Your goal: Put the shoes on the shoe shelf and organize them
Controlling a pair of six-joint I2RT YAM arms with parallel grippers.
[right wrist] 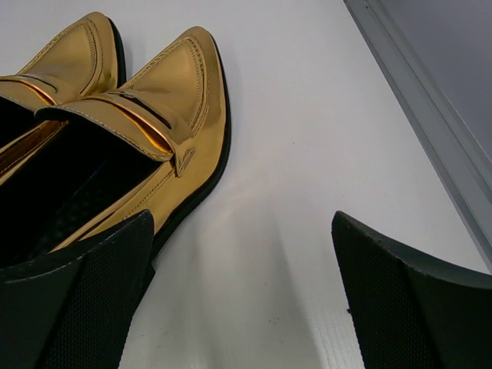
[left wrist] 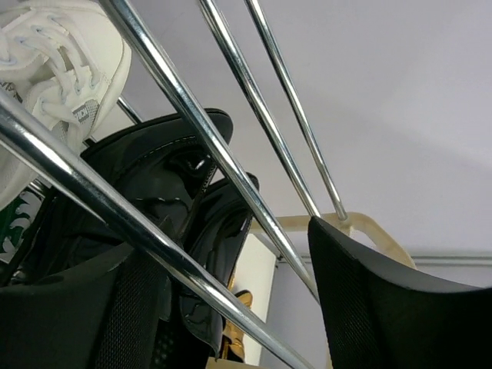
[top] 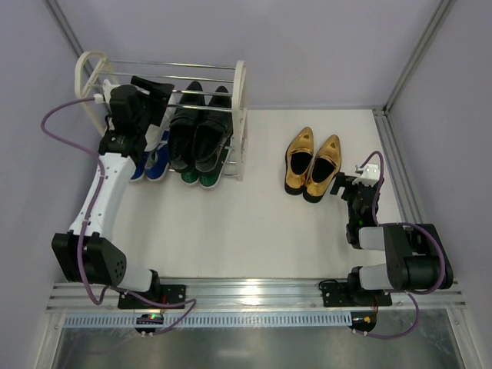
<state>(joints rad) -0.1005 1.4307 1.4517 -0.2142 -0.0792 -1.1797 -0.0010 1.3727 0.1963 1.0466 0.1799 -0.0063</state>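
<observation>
The shoe shelf (top: 239, 92) stands at the back left, its chrome rods (left wrist: 192, 115) crossing the left wrist view. On it are glossy black loafers (top: 198, 129), green sneakers (top: 204, 178) below them, blue sneakers (top: 150, 169) at the lower left, and a white sneaker (left wrist: 61, 69) at the left. My left gripper (top: 160, 86) is open over the shelf's left part, and a rod runs between its fingers (left wrist: 369, 307). The gold shoes (top: 314, 163) stand side by side on the table. My right gripper (top: 340, 186) is open and empty just right of their heels, its left finger (right wrist: 84, 300) next to the right gold shoe (right wrist: 154, 115).
A metal rail (right wrist: 430, 115) runs along the table's right edge, close to my right gripper. Grey walls enclose the back and sides. Bare white table (top: 231, 231) lies between the shelf and the gold shoes.
</observation>
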